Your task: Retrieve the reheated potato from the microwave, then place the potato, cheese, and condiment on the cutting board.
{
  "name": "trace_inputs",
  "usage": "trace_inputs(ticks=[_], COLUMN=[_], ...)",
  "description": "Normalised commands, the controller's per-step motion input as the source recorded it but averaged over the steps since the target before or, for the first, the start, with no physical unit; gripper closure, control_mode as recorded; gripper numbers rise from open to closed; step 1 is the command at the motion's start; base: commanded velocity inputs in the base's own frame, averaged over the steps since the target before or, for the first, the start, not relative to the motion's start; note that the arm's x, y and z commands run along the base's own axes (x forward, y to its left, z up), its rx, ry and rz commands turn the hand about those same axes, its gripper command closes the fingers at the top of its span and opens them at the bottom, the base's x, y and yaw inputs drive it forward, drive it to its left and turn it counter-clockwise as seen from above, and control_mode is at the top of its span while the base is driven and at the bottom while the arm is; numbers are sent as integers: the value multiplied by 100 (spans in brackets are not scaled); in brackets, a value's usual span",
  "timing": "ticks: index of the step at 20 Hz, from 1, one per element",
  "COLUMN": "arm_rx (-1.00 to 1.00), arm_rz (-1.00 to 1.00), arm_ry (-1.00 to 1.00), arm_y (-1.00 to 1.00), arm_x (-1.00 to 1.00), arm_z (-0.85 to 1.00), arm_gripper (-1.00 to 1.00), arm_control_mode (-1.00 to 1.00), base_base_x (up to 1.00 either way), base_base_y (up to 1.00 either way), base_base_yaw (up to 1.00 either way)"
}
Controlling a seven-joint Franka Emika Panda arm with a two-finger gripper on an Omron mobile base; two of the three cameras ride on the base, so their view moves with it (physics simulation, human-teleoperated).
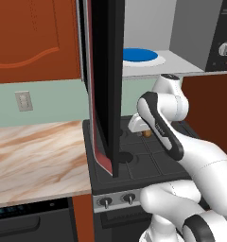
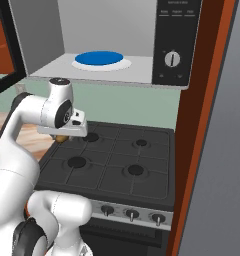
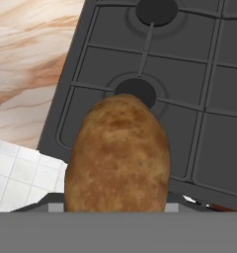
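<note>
Potato carried in the gripper above the black gas stove, with the microwave standing open overhead.

The potato sits right at the hand, its tan-brown bulk covering the fingertips in the hand view; from the base cameras only a small brown bit shows under the gripper. The jaws appear closed around the potato, though the fingers themselves are hidden behind it. The gripper hangs over the stove near its left front burner, clear of the grate. Above, the microwave cavity holds a blue plate, and its door swings out to the arm's left. The marble counter lies left of the stove, beyond the door's edge.
</note>
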Motion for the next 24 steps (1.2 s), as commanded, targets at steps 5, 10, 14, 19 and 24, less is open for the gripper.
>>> trace_inputs(ticks=[5, 10, 14, 19, 24], arm_rx=[0, 0, 0, 0, 0], arm_rz=[0, 0, 0, 0, 0], arm_ry=[0, 0, 0, 0, 0], arm_y=[0, 0, 0, 0, 0], arm_x=[0, 0, 0, 0, 0], arm_z=[0, 0, 0, 0, 0], arm_gripper=[100, 100, 100, 100, 100], arm_control_mode=[100, 100, 100, 100, 100], base_base_x=[-14, -47, -47, -44, -46], base_base_y=[0, 0, 0, -1, -4], base_base_yaw=[0, 0, 0, 0, 0])
